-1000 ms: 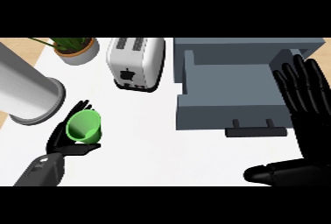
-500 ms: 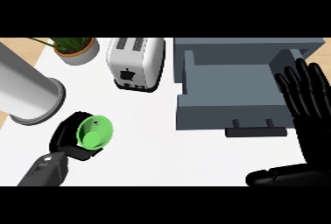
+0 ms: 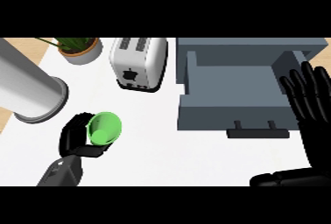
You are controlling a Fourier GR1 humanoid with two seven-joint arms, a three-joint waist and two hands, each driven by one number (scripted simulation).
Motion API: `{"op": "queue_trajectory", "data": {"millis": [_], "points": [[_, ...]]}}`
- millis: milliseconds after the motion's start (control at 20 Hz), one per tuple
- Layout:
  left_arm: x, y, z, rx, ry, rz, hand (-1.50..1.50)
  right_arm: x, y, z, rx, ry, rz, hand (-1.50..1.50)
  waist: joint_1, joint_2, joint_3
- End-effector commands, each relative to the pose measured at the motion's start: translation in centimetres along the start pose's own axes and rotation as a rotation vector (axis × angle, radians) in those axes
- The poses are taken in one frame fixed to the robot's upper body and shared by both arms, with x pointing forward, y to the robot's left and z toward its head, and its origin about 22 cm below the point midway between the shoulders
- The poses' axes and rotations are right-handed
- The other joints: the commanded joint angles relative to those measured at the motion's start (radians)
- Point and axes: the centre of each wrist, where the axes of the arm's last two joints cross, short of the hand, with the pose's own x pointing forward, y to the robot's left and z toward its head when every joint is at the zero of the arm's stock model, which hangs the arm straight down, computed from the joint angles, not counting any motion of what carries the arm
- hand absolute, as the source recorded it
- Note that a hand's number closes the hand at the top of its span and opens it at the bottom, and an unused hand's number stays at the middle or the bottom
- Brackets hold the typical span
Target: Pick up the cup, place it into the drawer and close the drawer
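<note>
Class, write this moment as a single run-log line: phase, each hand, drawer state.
phase: carrying cup | left hand: fingers curled round green cup | right hand: open, resting beside drawer | drawer: open, cup not inside

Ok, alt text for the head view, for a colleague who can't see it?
The left hand curls round a green cup on the white counter, left of an open grey drawer. The right hand rests open by the drawer; a toaster stands behind.

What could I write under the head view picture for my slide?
The left hand grips a green cup on the white counter, beside an open grey drawer and the resting right hand.
</note>
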Motion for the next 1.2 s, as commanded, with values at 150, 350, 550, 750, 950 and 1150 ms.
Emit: {"op": "queue_trajectory", "data": {"millis": [150, 350, 550, 750, 950, 1150], "points": [[1.0, -2.3, -2.2, -0.018, -0.19, 0.09, 1.5, -0.4, -0.3, -0.2, -0.016, 0.015, 0.003, -1.5, 0.003, -0.001, 0.001], [3.7, -3.8, -4.3, -0.162, -0.201, 0.062, 1.5, 0.7, -1.0, -1.2, -0.008, 0.017, 0.019, -1.5, 0.016, -0.006, 0.002], [5.8, -6.7, -4.2, -0.236, -0.18, 0.095, 1.5, -0.5, 0.6, 1.4, -0.011, 0.039, -0.013, -1.5, 0.013, -0.008, 0.002], [9.6, -10.6, -6.6, -0.25, -0.185, 0.123, 1.5, 1.0, 0.9, -0.4, -0.015, 0.024, -0.006, -1.5, 0.011, -0.005, 0.001], [12.6, -14.1, -10.3, -0.249, -0.216, 0.139, 1.5, -0.3, -0.2, 0.6, -0.005, 0.022, -0.002, -1.5, -0.002, -0.001, 0.001], [16.4, -18.2, -11.9, -0.254, -0.241, 0.115, 1.5, 0.3, -1.6, -0.6, -0.01, 0.003, 0.002, -1.5, -0.002, -0.001, 0.001]]}}
